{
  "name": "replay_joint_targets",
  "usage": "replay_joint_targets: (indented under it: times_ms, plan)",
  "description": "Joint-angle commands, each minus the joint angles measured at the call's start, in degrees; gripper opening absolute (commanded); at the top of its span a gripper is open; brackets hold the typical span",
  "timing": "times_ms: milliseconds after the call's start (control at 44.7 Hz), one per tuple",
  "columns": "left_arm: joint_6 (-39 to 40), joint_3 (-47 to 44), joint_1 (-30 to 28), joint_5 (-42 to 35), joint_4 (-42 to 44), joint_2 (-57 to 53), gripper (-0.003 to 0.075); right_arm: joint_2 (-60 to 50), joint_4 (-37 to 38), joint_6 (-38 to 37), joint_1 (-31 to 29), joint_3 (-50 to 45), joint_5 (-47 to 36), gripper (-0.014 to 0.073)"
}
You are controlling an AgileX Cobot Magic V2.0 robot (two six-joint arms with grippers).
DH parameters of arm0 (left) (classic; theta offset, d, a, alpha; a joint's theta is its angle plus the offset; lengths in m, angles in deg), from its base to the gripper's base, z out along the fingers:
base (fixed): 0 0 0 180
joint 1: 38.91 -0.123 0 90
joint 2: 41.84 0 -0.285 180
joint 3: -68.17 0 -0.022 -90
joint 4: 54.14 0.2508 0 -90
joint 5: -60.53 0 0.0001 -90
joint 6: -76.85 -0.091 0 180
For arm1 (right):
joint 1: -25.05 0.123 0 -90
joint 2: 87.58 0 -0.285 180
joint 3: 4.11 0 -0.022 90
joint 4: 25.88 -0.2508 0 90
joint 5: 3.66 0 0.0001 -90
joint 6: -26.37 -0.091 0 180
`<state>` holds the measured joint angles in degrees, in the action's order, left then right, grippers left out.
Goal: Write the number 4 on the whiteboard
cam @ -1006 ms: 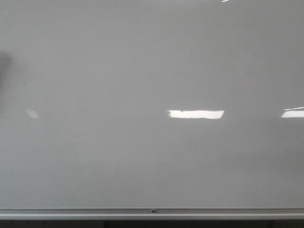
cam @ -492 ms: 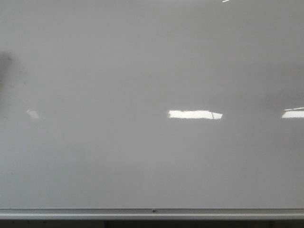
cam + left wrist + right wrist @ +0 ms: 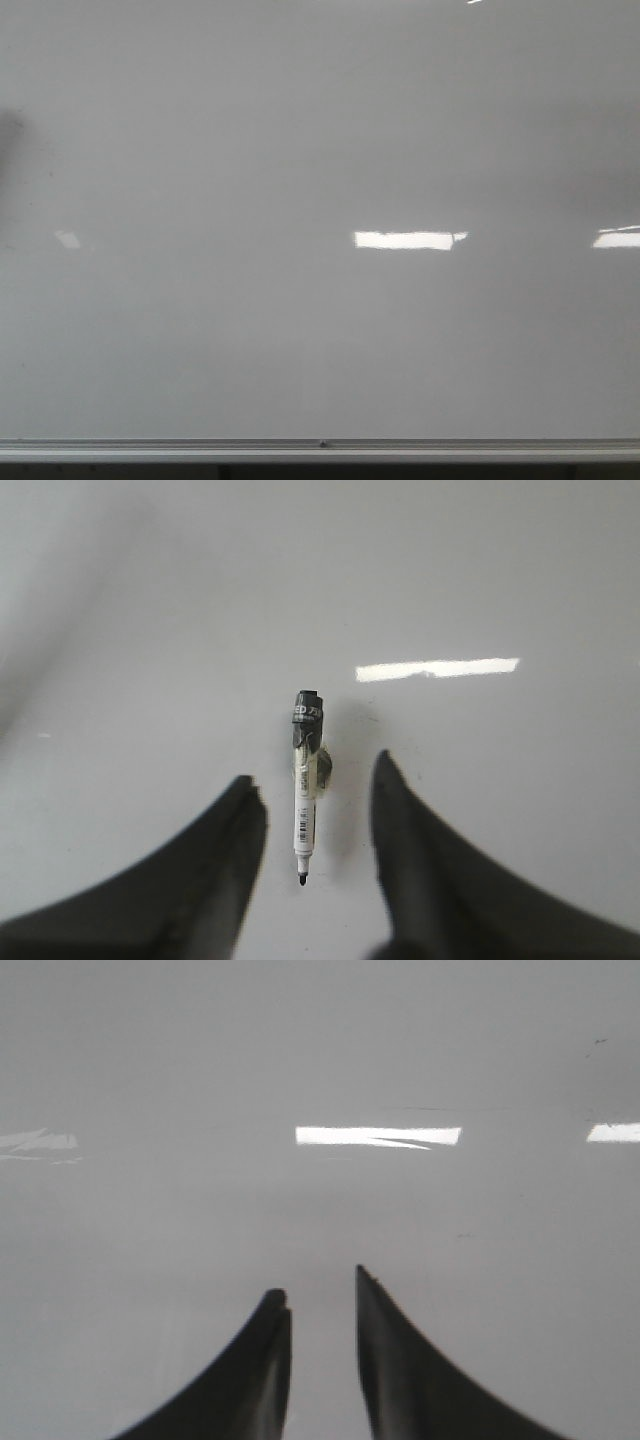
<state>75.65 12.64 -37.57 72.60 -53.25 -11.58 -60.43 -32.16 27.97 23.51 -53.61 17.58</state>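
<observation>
Left wrist view shows my left pincer (image 3: pixel 312 805) spread open, its two dark fingers (image 3: pixel 225 865) standing either side of a marker (image 3: pixel 304 785) that sits on the whiteboard (image 3: pixel 480 570) in the gap between them, touching neither, black cap pointing away from the pincer and bare tip pointing back toward it. My right pincer (image 3: pixel 322 1305) is parted a little and holds nothing, with only bare board ahead of it. Front view has the whiteboard (image 3: pixel 300 130) filling the frame down to its silver bottom rail (image 3: pixel 320 447), and no stroke of a 4 is drawn on it.
</observation>
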Motion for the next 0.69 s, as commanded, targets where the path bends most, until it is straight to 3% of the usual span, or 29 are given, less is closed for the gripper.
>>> replay_joint_targets:
  times_ms: [0,89,335,671]
  plan:
    - [0.5,1.5,0.5,-4.6,0.1,0.8,0.0592,0.9,-0.2,0.1,-0.3,2.0,-4.3,0.0475]
    - [0.5,0.8,0.5,-5.4,-0.2,0.8,0.0685,0.9,-0.2,0.1,-0.3,2.0,-4.3,0.056]
    - [-0.3,3.3,0.5,-4.4,1.4,9.4,0.0646,0.9,-0.2,0.1,-0.3,2.0,-4.3,0.0559]
    - [-1.0,15.2,0.3,-6.5,4.5,40.3,0.0635,0.9,-0.2,0.1,-0.3,2.0,-4.3,0.0559]
